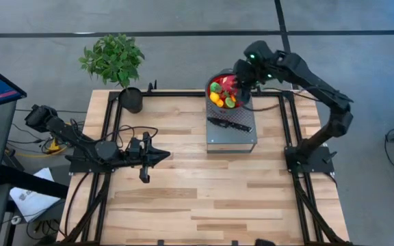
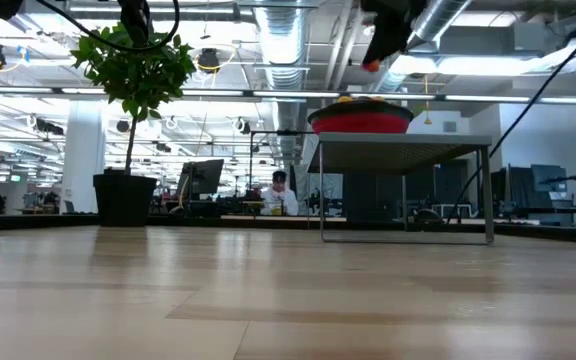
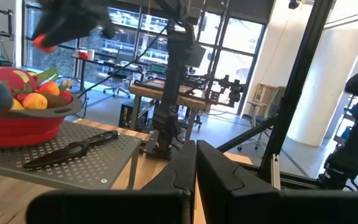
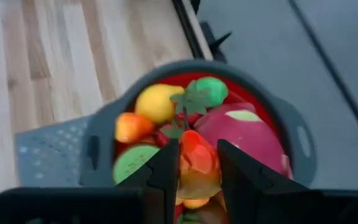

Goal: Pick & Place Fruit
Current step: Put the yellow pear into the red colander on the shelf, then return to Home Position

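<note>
1. overhead, the right gripper (image 4: 197, 165) hangs above the round red bowl with a grey rim (image 1: 212, 83), fingers pinching a small red-orange toy fruit (image 4: 196, 163).
2. the other toy fruits (image 1: 224, 96) and the pink-red dragon fruit (image 4: 248, 134) sit heaped in that bowl on the grey perforated stand (image 1: 232, 137).
3. a black-handled knife (image 1: 230, 124) lies on the stand beside the bowl.
4. the left gripper (image 1: 161, 156) hangs well above the wooden table (image 1: 204, 198), fingers pressed together.

The bowl (image 1: 226, 93) of fruit (image 1: 221, 94) sits on the perforated stand (image 1: 231, 134) at the table's (image 1: 204, 198) far side, the knife (image 1: 229, 124) just before it. The potted plant (image 1: 117, 65) stands at the far left corner.
</note>
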Action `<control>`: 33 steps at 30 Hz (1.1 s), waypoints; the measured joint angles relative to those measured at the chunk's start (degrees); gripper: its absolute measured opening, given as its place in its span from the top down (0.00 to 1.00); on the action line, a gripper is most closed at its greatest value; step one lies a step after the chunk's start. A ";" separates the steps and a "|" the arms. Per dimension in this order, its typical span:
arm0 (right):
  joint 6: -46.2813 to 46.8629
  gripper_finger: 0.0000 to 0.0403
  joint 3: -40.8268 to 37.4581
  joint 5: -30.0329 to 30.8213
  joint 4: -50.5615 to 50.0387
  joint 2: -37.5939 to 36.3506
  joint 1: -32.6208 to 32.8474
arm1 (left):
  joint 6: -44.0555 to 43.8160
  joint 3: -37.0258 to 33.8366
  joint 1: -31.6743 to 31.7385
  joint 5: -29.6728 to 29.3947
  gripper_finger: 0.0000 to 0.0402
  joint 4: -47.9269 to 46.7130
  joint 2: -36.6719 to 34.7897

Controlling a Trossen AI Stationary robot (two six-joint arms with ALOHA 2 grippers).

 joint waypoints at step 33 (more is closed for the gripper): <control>-6.80 0.45 1.34 -3.07 -3.96 1.42 -1.96 | 0.46 -0.02 0.01 0.00 0.99 0.01 0.00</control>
